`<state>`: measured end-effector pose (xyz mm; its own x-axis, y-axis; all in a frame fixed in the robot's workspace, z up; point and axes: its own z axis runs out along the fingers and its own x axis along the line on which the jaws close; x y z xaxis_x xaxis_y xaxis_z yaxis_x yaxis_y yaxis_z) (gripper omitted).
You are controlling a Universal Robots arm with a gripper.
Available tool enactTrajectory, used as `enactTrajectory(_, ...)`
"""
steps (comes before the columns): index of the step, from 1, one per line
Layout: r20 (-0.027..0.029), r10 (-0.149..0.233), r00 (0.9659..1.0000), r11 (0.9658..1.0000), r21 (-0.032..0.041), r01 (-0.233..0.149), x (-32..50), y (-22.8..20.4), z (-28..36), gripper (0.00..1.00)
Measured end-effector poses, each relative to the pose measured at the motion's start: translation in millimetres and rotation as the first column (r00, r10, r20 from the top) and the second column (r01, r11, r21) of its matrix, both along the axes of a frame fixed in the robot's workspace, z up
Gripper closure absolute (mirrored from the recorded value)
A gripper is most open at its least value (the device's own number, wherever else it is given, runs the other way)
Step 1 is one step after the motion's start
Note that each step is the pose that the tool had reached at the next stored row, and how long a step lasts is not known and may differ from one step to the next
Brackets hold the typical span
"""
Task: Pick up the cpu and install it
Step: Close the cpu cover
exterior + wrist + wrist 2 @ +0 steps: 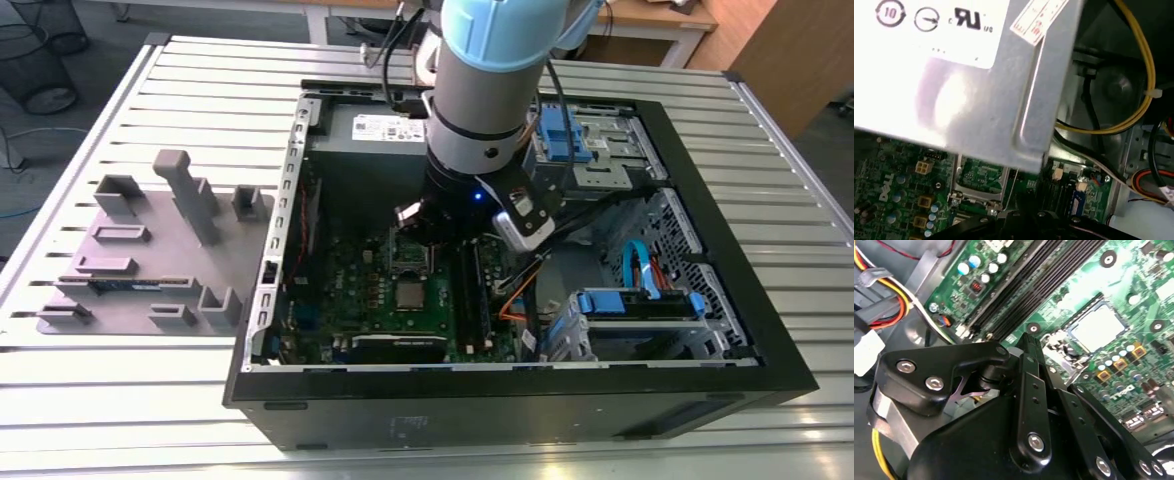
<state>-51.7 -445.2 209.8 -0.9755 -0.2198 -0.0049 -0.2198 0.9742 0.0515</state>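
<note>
The cpu (411, 293) is a small silvery square lying flat on the green motherboard (360, 300) inside the open computer case. In the second wrist view the cpu (1099, 332) sits within its metal socket frame. My gripper (430, 232) hangs low inside the case, just behind the cpu and above the raised socket lid (407, 256). In the second wrist view the black gripper (1029, 342) points at the board beside the socket, apart from the cpu. The first wrist view has the open lid frame (979, 177) below the power-supply box (954, 75).
Dark memory slots (1024, 285) run close beside the socket. Yellow and red cables (1134, 115) hang by the case wall. Blue drive brackets (641, 300) fill the exterior view's right side of the case. A grey fixture tray (147, 250) stands on the slatted table at the exterior view's left.
</note>
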Motion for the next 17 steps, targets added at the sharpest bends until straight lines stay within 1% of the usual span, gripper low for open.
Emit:
enactTrajectory(4,0.0000,0.000,1.0000,1.0000,-0.0001,0.000,0.7,9.3,-0.4,0.89)
enactTrajectory(12,0.0000,0.002,1.0000,1.0000,-0.0001,-0.002,5.7,21.9,-1.1,0.89)
enactTrajectory(14,0.0001,0.004,1.0000,1.0000,0.0001,-0.004,6.8,23.6,-1.2,0.89)
enactTrajectory(17,0.0000,0.004,1.0000,1.0000,0.0000,-0.004,6.8,23.7,-1.2,0.89)
